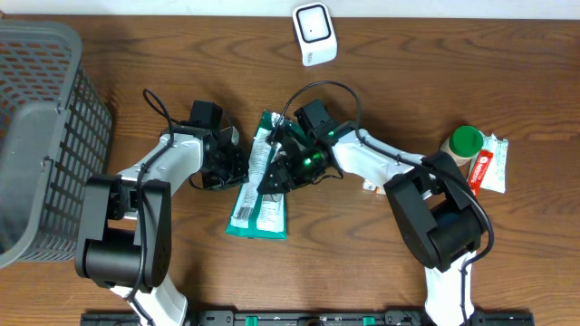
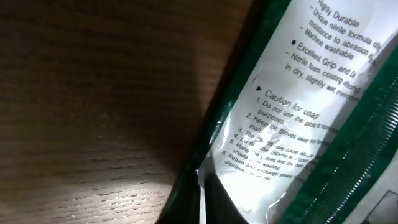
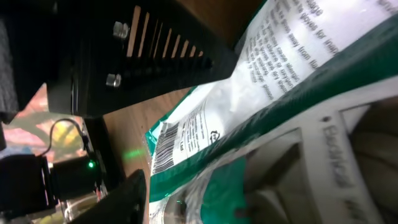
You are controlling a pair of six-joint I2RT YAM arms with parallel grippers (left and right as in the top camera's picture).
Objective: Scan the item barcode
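Note:
A flat green and white glove packet lies mid-table, partly lifted at its upper end. My left gripper is shut on the packet's left edge; in the left wrist view its dark fingertips pinch the foil seam below the printed text. My right gripper straddles the packet's top from the right. In the right wrist view one finger sits against the packet and the other is hidden behind it. The barcode shows on the white label. A white scanner stands at the back.
A grey mesh basket fills the left side. At the right stand a green-capped bottle and a red and white tube pack. The left arm's black body is close above the packet in the right wrist view.

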